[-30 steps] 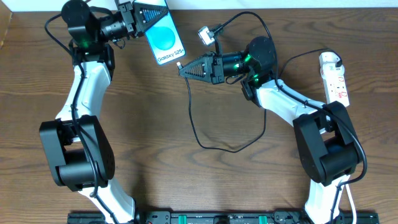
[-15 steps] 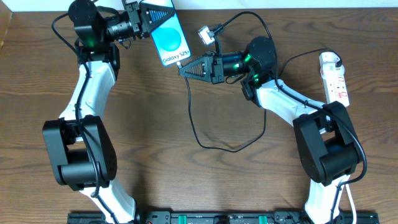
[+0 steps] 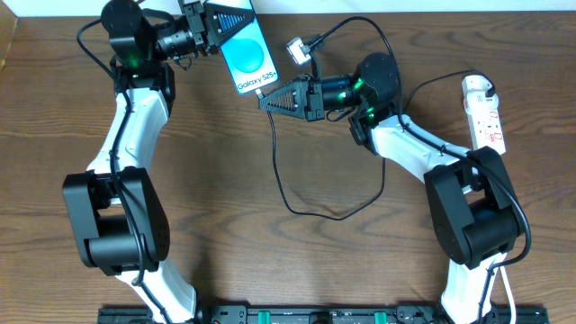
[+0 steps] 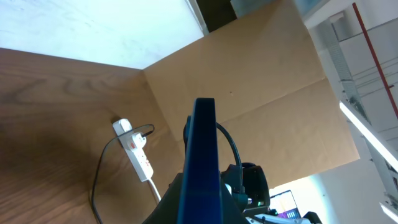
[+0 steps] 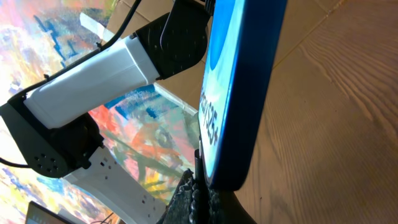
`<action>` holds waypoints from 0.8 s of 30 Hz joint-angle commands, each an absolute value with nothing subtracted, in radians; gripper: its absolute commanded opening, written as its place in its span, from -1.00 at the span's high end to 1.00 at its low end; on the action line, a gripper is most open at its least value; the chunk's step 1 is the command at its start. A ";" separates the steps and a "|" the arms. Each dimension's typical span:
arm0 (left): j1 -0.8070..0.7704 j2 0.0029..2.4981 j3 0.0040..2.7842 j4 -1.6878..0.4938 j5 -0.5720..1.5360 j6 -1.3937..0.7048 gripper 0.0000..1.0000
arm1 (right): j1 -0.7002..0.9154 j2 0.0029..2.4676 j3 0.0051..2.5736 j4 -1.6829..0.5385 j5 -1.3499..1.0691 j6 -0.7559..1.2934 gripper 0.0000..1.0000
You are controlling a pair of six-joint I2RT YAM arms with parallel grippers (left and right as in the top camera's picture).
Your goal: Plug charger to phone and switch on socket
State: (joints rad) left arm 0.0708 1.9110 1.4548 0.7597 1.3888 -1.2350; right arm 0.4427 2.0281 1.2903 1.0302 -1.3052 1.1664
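My left gripper point(image 3: 229, 20) is shut on the phone point(image 3: 250, 56) and holds it above the table's far edge, blue screen up and lower end towards the right gripper. In the left wrist view the phone point(image 4: 200, 162) is seen edge-on. My right gripper point(image 3: 264, 100) is shut on the charger's silvery connector tip point(image 5: 199, 163), which sits right at the phone's lower edge point(image 5: 242, 93); I cannot tell if it is inserted. The charger's cable point(image 3: 286, 198) loops over the table to its white plug point(image 3: 296, 50). The socket point(image 3: 484, 112) lies at the far right.
The socket also shows in the left wrist view point(image 4: 138, 152), with a black cable at its far end. Brown cardboard panels point(image 4: 261, 93) stand beyond the table. The wooden table point(image 3: 225, 225) carries only the cable loop in its middle.
My left gripper has carried the phone right and slightly down, bringing its lower end up to the right gripper's tip. The right arm has stayed still.
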 commanded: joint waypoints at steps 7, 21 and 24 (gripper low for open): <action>0.068 1.881 1.476 0.769 1.399 -1.247 0.85 | 0.424 2.026 1.305 1.015 -1.266 1.146 0.98; 0.051 1.881 1.476 0.769 1.407 -1.242 0.85 | 0.424 2.026 1.305 1.009 -1.250 1.147 0.98; 0.048 1.881 1.476 0.768 1.435 -1.214 0.85 | 0.424 2.026 1.305 1.009 -1.236 1.148 0.98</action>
State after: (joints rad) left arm 0.0631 1.9110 1.4548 0.7601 1.3884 -1.2304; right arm 0.4301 2.0281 1.2903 1.0100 -1.2972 1.1648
